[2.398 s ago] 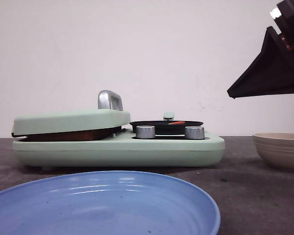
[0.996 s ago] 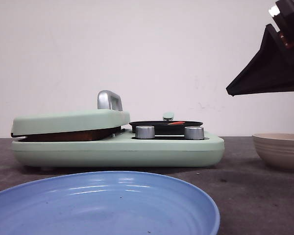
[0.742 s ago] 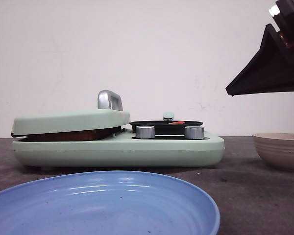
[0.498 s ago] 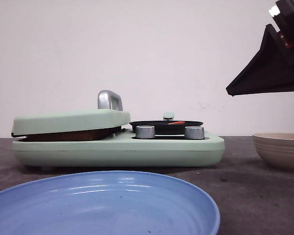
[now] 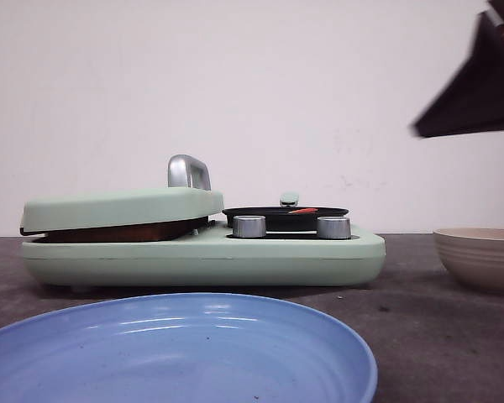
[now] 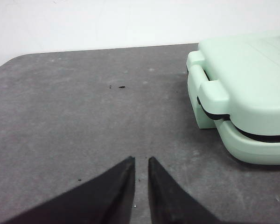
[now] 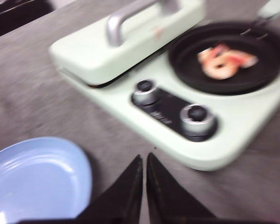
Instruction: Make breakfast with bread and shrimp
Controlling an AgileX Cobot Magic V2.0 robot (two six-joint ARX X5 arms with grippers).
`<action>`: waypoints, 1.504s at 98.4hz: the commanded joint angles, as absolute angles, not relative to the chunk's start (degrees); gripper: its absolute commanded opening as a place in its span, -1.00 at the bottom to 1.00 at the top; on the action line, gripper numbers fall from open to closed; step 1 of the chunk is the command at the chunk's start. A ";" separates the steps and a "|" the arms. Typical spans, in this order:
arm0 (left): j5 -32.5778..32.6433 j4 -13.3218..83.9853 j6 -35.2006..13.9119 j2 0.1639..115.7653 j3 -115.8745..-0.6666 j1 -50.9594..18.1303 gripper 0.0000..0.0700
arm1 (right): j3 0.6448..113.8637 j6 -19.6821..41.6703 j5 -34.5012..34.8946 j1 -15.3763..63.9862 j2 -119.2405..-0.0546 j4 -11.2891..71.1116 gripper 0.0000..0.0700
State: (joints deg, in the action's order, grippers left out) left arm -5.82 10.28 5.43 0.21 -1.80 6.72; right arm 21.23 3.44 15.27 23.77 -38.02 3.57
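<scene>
- On the right half of the pale green breakfast maker (image 5: 202, 252), the shrimp (image 7: 222, 61) lies in the small black pan (image 7: 224, 56); from the front only a sliver of orange shows over the pan's rim.
- The bread itself is hidden; a brown edge shows under the closed lid (image 5: 122, 208) on the left half, which may be it, though I cannot tell.
- The right gripper (image 7: 144, 161) hangs high above the worktop (image 6: 60, 121), blurred, its fingers together with only a thin slit between them, holding nothing.
- The left gripper (image 6: 140, 163) sits low over bare worktop just beside the maker's hinge end, its fingers nearly closed and empty.
- The step in hand seems to be getting the cooked food out; to lift the lid, the right fingers should part first, then come down square over the silver handle (image 7: 130, 14).
- The two knobs (image 7: 170, 105) sit near the pan and should not be nudged.
- The blue plate (image 5: 176, 353) waits in front of the maker, and a beige bowl (image 5: 479, 256) stands apart to the right; neither blocks the handle.
</scene>
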 commanded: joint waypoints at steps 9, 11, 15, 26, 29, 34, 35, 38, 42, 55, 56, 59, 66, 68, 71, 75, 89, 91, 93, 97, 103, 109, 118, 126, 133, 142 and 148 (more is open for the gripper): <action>-5.91 10.46 5.76 0.19 -0.80 6.85 -1.00 | 18.33 -5.34 -1.32 21.74 -27.73 8.84 -1.00; -5.89 10.46 5.76 0.19 -0.80 6.85 -1.00 | 17.37 -6.13 -1.76 21.21 -25.89 8.86 -1.00; -5.93 10.46 5.76 0.19 -0.80 6.83 -1.00 | 15.22 -7.07 -2.00 19.88 -21.96 8.99 -1.00; -5.93 10.46 5.76 0.19 -0.80 6.83 -1.00 | 8.38 -7.03 -1.89 15.53 -10.63 9.48 -1.00; -5.91 10.48 5.76 0.19 -0.80 6.83 -1.00 | 0.71 -6.48 1.72 8.84 -0.21 10.72 -1.00; -5.93 10.28 5.74 0.19 -0.84 6.83 -1.00 | 0.69 -7.11 2.44 8.14 -0.21 10.72 -1.00; -5.93 10.24 5.74 0.19 -0.84 6.83 -1.00 | 0.69 -7.05 2.59 8.05 -0.21 10.76 -1.00; -5.96 10.24 5.74 0.21 -0.89 6.83 -1.00 | 0.69 -7.01 2.55 7.92 -0.21 10.76 -1.00; -5.91 10.39 5.74 0.32 -0.89 6.83 -1.00 | 0.69 -6.55 2.50 7.68 -0.21 10.76 -1.00; -5.87 10.72 5.74 0.21 -0.91 6.83 -1.00 | 0.69 -6.02 1.34 7.25 -0.21 10.79 -1.00; -5.87 10.72 5.74 0.21 -0.91 6.83 -1.00 | 0.69 -6.00 1.39 7.25 -0.21 10.79 -1.00; -5.85 10.72 5.74 0.21 -0.91 6.83 -1.00 | 0.69 -6.00 1.56 7.25 -0.21 10.76 -1.00; -5.85 10.72 5.74 0.19 -0.91 6.83 -1.00 | 0.69 -6.31 2.55 7.40 -0.21 10.52 -1.00; -5.85 10.72 5.74 0.19 -0.91 6.83 -1.00 | 0.69 -6.68 3.33 7.49 -0.21 10.28 -1.00; -5.85 10.72 5.74 0.21 -0.91 6.83 -1.00 | 0.69 -6.66 4.75 7.66 -0.21 9.69 -1.00; -5.85 10.72 5.74 0.19 -0.91 6.83 -1.00 | 0.69 -6.63 5.63 7.77 -0.21 9.08 -1.00; -5.85 10.72 5.74 0.19 -0.91 6.83 -1.00 | 0.71 -6.63 5.98 7.73 -0.21 8.40 -1.00; -5.82 10.72 5.74 0.19 -0.91 6.83 -1.00 | 0.71 -6.63 6.00 7.73 -0.21 8.40 -1.00; -5.85 10.72 5.74 0.19 -0.91 6.83 -1.00 | 0.71 -6.66 6.00 7.75 -0.21 8.40 -1.00; -5.85 10.72 5.74 0.19 -0.91 6.83 -1.00 | 0.71 -6.63 5.98 7.73 -0.21 8.40 -1.00; -5.85 10.72 5.74 0.19 -0.91 6.83 -1.00 | 0.71 -6.63 6.00 7.75 -0.21 8.40 -1.00; -5.85 10.72 5.74 0.19 -0.91 6.83 -1.00 | 0.71 -6.63 6.00 7.75 -0.21 8.40 -1.00; -5.85 10.72 5.74 0.19 -0.91 6.83 -1.00 | 0.71 -6.66 5.98 7.75 -0.21 8.40 -1.00; -5.85 10.72 5.74 0.19 -0.91 6.83 -1.00 | 0.71 -6.63 5.98 7.75 -0.21 8.40 -1.00; -5.85 10.72 5.74 0.19 -0.91 6.83 -1.00 | 0.71 -6.66 5.98 7.75 -0.21 8.40 -1.00; -5.85 10.72 5.74 0.19 -0.91 6.83 -1.00 | 0.71 -6.66 5.98 7.75 -0.21 8.40 -1.00; -5.85 10.72 5.74 0.19 -0.91 6.83 -1.00 | 0.71 -6.66 5.98 7.75 -0.21 8.40 -1.00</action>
State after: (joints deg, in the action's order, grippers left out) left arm -5.87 10.26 5.43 0.25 -1.80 6.72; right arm 0.97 -6.44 5.98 7.62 -0.21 9.08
